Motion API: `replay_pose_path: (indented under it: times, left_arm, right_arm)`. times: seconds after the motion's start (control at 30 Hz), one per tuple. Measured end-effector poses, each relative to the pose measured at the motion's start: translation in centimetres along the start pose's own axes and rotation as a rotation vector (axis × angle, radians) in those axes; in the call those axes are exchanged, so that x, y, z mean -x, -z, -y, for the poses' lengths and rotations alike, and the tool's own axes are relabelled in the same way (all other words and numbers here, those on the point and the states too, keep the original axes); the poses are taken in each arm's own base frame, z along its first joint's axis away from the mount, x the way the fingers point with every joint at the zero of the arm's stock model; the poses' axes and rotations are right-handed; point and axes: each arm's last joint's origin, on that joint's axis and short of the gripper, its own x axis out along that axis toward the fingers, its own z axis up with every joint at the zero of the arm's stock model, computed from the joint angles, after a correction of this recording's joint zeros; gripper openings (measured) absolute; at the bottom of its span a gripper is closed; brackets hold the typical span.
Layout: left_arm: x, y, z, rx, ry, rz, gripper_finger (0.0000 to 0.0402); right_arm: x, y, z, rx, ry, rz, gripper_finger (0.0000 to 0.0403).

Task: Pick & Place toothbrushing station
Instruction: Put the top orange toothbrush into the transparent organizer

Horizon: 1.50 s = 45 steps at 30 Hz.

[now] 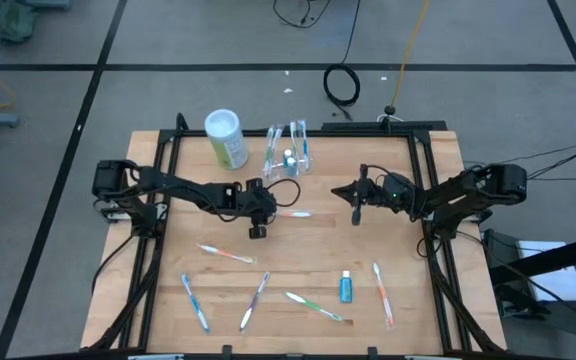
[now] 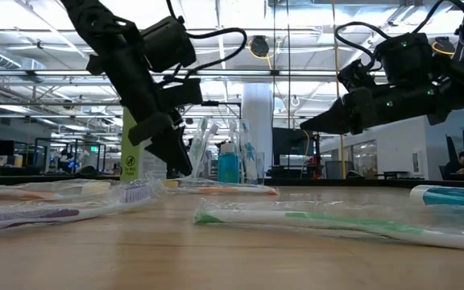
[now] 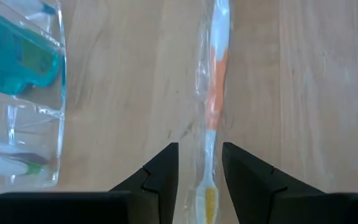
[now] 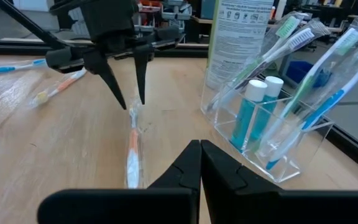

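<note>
a wooden table [image 1: 418, 300] seen from above, with two dark robot arms reaching in from either side. the left gripper [image 1: 259, 212] hangs low over an orange-and-white wrapped toothbrush [image 1: 294, 213] lying near the middle of the table, its two fingers apart and straddling the head end; in the left wrist view the fingers [image 3: 163, 171] stand on either side of the brush without clearly pressing on it, so the brush looks bracketed and not yet clamped. the step in hand seems to be picking up this brush to load it into the toothbrushing station [image 1: 290, 150], a clear plastic holder standing at the far edge of the table just beside a green canister [image 1: 226, 138]. the next move would call for closing squarely on the thin, slippery wrapper, lifting, then carrying the brush back to the holder. the right gripper [image 1: 357, 212] waits to the right of the centre, above the table, its fingers pressed together and holding nothing. the right wrist view shows what the overhead view cannot: the holder already carries several wrapped brushes leaning in its compartments and two small blue tubes with white caps [image 4: 257, 111]. the overhead view alone shows the other loose brushes and a blue tube [image 1: 346, 287] spread along the near side. the low view shows the left fingertips down close to the tabletop.
</note>
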Motion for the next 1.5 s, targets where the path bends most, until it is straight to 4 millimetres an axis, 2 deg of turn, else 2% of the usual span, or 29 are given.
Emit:
replay_pose_path:
  times: [0.53,0.63,0.8,0.97,1.23,1.5]
  left_arm:
    - [0.0,0.3,-0.2,-0.041,-0.038,-0.033,0.0132]
    - [-0.1,0.5,-0.4,-0.03,-0.003,-0.052,0.0148]
    - [-0.1,0.7,-0.8,-0.008,0.079,-0.049,0.0197]
    - [-0.2,1.0,-1.2,0.031,0.051,-0.078,0.0225]
    - [-0.4,1.7,-1.8,0.042,0.068,-0.13,0.0228]
    - [-1.9,3.1,-1.1,0.039,0.073,-0.171,0.0227]
  right_arm:
    - [0.0,0.1,0.0,0.0,-0.001,-0.008,0.0]
    - [0.0,0.1,0.0,0.0,-0.001,-0.008,0.0]
    - [0.0,0.1,0.0,0.0,-0.001,-0.008,0.0]
    - [0.0,0.1,0.0,0.0,-0.001,-0.009,0.0]
    - [0.0,0.1,0.0,0.0,-0.001,-0.008,0.0]
    - [0.0,0.1,0.0,0.0,-0.001,-0.011,0.0]
